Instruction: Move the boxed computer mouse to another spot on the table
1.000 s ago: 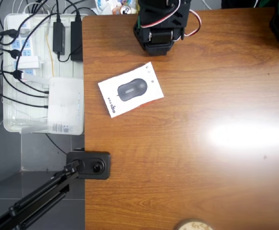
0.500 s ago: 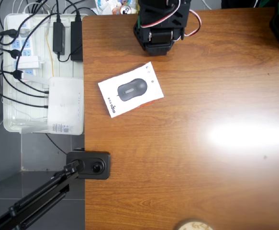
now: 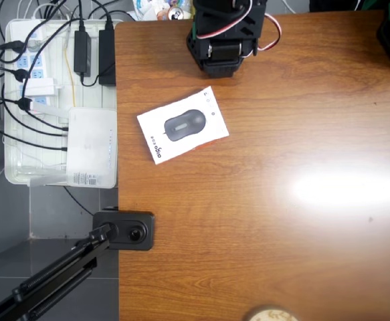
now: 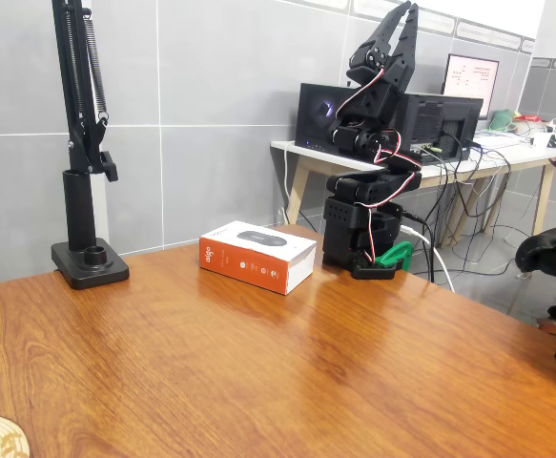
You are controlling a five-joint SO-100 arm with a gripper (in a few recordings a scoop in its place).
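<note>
Wood-grain bench point(image 3: 302, 254), glossy, strong glare patch at right in overhead view. Grey tiled wall behind; desks w/ monitors further back in fixed view.

Box point(image 3: 182, 125) lies flat on bench, mouse picture up, untouched. In overhead view it sits just below the arm base point(image 3: 221, 47) and a bit to the left, near but not touching. Long axis tilted: runs lower-left to upper-right in that view. Fixed view shows same box point(image 4: 257, 256) w/ orange side panel facing camera, just left of the base point(image 4: 359, 234).

Pincer point(image 4: 399, 21) is parked high, arm folded up over its base, tips pointing up and away from bench. Jaws look slightly apart at the tips, holding nothing.

Key relation: box is in front of the base and low; pincer is up top, well apart from it. Judgement: arm needs to unfold forward and down toward the box. Short axis looks the likelier grip line, so wrist prob. needs turning to square w/ the tilt. Box is flat and low, so jaws must come close to the bench; risk of pushing rather than gripping.

Off-bench at left in overhead view: white tray point(image 3: 14, 175) w/ power strips, cables, router-like unit. Black clamp stand point(image 3: 124, 229) at the bench's left edge, clear of the box.
</note>
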